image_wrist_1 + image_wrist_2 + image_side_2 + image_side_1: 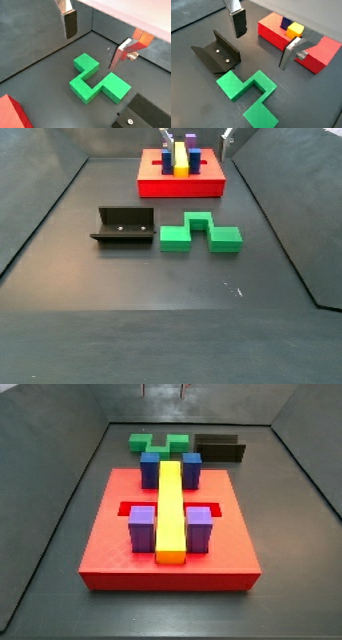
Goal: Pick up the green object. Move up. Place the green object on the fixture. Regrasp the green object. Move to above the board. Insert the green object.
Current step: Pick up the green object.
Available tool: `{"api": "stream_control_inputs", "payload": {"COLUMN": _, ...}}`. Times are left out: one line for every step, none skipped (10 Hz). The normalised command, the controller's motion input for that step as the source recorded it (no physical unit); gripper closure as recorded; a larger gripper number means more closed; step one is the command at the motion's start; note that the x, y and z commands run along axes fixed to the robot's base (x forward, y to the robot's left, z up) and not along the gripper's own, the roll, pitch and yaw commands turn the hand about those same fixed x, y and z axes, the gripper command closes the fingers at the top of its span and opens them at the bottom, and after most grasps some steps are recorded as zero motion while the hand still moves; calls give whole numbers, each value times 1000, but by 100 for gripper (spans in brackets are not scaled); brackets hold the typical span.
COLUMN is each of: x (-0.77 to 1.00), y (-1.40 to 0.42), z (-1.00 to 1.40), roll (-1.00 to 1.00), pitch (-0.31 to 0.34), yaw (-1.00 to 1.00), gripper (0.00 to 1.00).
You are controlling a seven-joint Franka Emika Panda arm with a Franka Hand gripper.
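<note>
The green object (93,84) lies flat on the dark floor, beside the fixture (216,55). It also shows in a wrist view (248,92) and in both side views (158,442) (201,233). My gripper (95,44) hangs open and empty well above the green object, touching nothing. Its two fingers (238,24) stand wide apart, and its midpoint also shows in a wrist view (264,44). Only the fingertips show at the top edge of a side view (167,134). The board (167,534) is a red slab with blue and purple pegs and a long yellow bar (170,509).
The fixture (124,226) stands to one side of the green object, with the board (183,175) behind them. Dark walls enclose the floor on the sides and back (80,474). A corner of the board shows in a wrist view (12,112).
</note>
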Motion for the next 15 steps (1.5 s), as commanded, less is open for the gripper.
{"api": "stream_control_inputs", "payload": {"x": 337, "y": -151, "z": -369, "roll": 24, "pitch": -121, "yaw": -74, "gripper": 0}}
{"api": "stream_control_inputs", "payload": {"x": 277, "y": -60, "z": -563, "roll": 4, "pitch": -154, "yaw": 0, "gripper": 0}}
{"api": "stream_control_inputs", "payload": {"x": 100, "y": -46, "z": -574, "roll": 0, "pitch": -150, "yaw": 0, "gripper": 0}}
{"api": "stream_control_inputs", "payload": {"x": 0, "y": -51, "z": -563, "roll": 0, "pitch": -154, "yaw": 0, "gripper": 0}}
{"api": "stream_control_inputs", "payload": {"x": 0, "y": -29, "z": -546, "roll": 0, "pitch": -164, "yaw": 6, "gripper": 0}}
{"api": "stream_control_inputs", "payload": {"x": 14, "y": 0, "z": -486, "roll": 13, "pitch": -163, "yaw": 46, "gripper": 0}}
{"api": "stream_control_inputs", "payload": {"x": 60, "y": -3, "z": -423, "roll": 66, "pitch": -163, "yaw": 69, "gripper": 0}}
{"api": "stream_control_inputs", "payload": {"x": 51, "y": 0, "z": -306, "roll": 37, "pitch": -107, "yaw": 0, "gripper": 0}}
{"api": "stream_control_inputs", "payload": {"x": 0, "y": 0, "z": -197, "roll": 47, "pitch": -36, "yaw": 0, "gripper": 0}}
{"api": "stream_control_inputs", "payload": {"x": 0, "y": 0, "z": -266, "roll": 100, "pitch": -74, "yaw": -209, "gripper": 0}}
{"api": "stream_control_inputs", "payload": {"x": 3, "y": 0, "z": -311, "roll": 133, "pitch": -53, "yaw": -351, "gripper": 0}}
{"api": "stream_control_inputs", "payload": {"x": 0, "y": 9, "z": -351, "roll": 184, "pitch": -34, "yaw": -437, "gripper": 0}}
{"api": "stream_control_inputs", "payload": {"x": 0, "y": 43, "z": -391, "roll": 194, "pitch": -90, "yaw": -411, "gripper": 0}}
{"api": "stream_control_inputs", "payload": {"x": 0, "y": 77, "z": -220, "roll": 124, "pitch": -113, "yaw": -197, "gripper": 0}}
{"api": "stream_control_inputs", "payload": {"x": -63, "y": 200, "z": -89, "roll": 0, "pitch": -166, "yaw": 0, "gripper": 0}}
